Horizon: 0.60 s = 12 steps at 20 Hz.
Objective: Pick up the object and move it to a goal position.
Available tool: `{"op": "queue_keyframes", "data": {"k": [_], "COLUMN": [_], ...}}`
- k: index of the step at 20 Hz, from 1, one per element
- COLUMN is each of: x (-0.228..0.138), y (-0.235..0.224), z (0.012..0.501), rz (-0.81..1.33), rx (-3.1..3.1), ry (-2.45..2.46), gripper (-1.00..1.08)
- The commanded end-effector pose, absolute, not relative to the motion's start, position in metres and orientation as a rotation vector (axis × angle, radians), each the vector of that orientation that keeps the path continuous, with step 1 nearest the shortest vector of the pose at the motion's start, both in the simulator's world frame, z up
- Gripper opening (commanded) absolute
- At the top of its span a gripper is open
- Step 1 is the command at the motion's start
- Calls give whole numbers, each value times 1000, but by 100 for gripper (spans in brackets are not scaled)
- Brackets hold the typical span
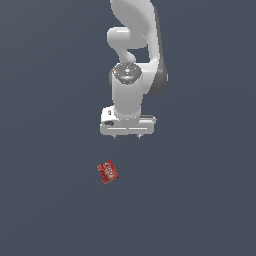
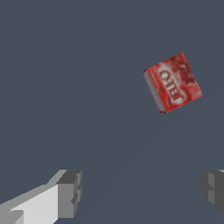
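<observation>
The object is a small red box-like block point(image 1: 107, 172) with white lettering on its top face. It lies flat on the dark grey floor, turned at an angle. It also shows in the wrist view point(image 2: 173, 82). My gripper point(image 1: 127, 136) hangs above the floor, pointing down, behind the block and slightly toward the exterior view's right. It is apart from the block. Its jaws stand wide apart and hold nothing. One grey fingertip point(image 2: 70, 194) shows in the wrist view, with the other at the frame's edge.
The white arm point(image 1: 132, 60) rises behind the gripper toward the top of the exterior view. The dark grey floor point(image 1: 200, 200) spreads in all directions. No goal marker shows.
</observation>
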<state>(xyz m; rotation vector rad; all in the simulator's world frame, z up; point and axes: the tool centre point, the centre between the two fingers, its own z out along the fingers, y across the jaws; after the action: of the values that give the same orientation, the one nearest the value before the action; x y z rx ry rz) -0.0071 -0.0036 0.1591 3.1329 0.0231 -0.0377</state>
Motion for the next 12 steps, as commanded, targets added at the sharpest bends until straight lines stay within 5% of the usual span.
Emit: {"op": "queue_keyframes", "data": {"k": [1, 12], "x": [-7, -1], "y": [-4, 24], "z": [159, 177], "rz": [-38, -9], "rx": [3133, 3139], "ry": [23, 117], "gripper": [100, 100]}}
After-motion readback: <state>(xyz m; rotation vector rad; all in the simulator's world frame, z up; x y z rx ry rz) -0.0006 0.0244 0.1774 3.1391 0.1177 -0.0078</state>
